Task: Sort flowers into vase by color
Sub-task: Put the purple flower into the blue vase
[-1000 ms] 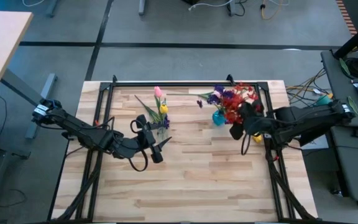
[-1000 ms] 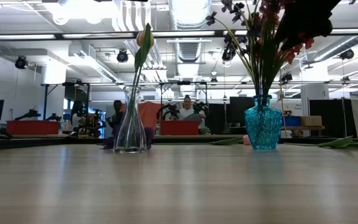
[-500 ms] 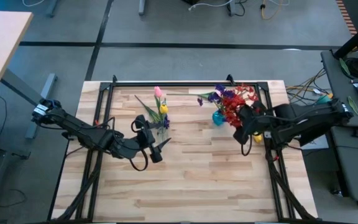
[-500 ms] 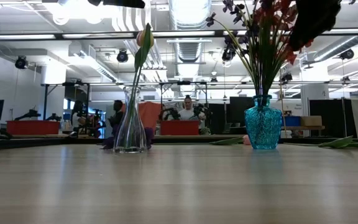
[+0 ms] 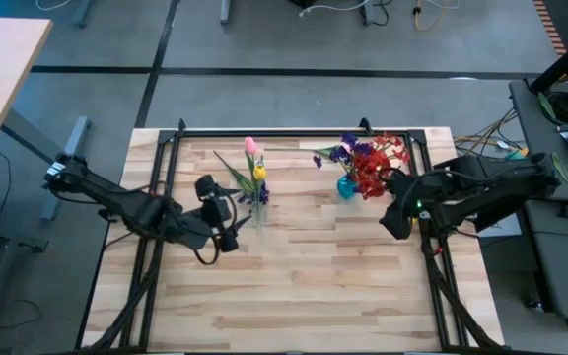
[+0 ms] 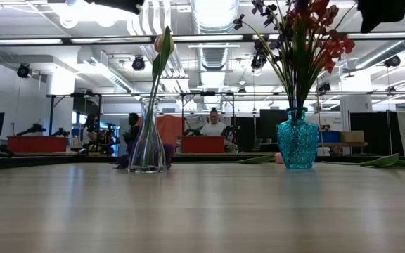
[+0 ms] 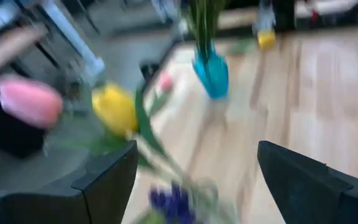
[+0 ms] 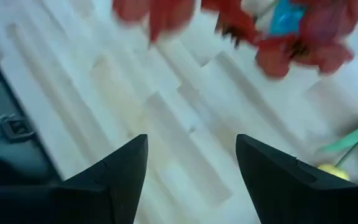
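On the table [image 5: 294, 286], red and purple sprays [image 5: 371, 161] fill my blue vase [image 6: 297, 144]; pink and yellow tulips [image 5: 254, 163] stand in the clear vase [image 6: 147, 144]. My left gripper [image 7: 194, 180] and right gripper [image 8: 191, 165] gape empty beside them

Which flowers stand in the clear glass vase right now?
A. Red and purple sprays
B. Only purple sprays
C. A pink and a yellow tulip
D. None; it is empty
C: in the high view a pink tulip and a yellow tulip rise on green stems from the clear glass vase, while the red sprays and purple sprays stand in the blue vase.
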Robot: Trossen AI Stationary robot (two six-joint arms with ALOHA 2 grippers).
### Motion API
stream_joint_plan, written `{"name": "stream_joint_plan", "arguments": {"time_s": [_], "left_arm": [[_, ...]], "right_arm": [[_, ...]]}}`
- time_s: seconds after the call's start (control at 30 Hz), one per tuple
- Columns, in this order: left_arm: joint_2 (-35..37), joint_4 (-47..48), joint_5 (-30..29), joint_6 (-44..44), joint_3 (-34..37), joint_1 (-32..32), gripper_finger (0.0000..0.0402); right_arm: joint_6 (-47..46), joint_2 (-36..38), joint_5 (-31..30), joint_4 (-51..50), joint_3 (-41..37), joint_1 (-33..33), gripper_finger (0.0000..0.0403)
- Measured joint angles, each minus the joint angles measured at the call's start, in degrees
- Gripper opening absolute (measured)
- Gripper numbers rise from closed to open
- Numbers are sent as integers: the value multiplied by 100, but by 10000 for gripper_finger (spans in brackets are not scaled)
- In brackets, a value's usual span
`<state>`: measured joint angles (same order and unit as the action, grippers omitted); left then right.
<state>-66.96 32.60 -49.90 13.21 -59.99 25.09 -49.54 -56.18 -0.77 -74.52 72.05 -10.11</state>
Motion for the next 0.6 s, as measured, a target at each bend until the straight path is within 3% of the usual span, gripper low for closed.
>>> {"name": "stream_joint_plan", "arguments": {"time_s": [0.17, 0.33, 0.47, 0.6], "left_arm": [[83, 1835, 797, 857, -244, -253, 314], [45, 3072, 1362, 1464, -60, -436, 314], [-2, 3246, 1359, 1762, 163, -526, 314], [-32, 3185, 1443, 1776, 460, -674, 314]], "right_arm": [[-78, 23, 518, -66, 76, -2, 235], [-40, 22, 533, -69, 76, -2, 235], [-39, 13, 602, -66, 72, -2, 235], [-41, 34, 1054, -66, 71, -4, 235]]}}
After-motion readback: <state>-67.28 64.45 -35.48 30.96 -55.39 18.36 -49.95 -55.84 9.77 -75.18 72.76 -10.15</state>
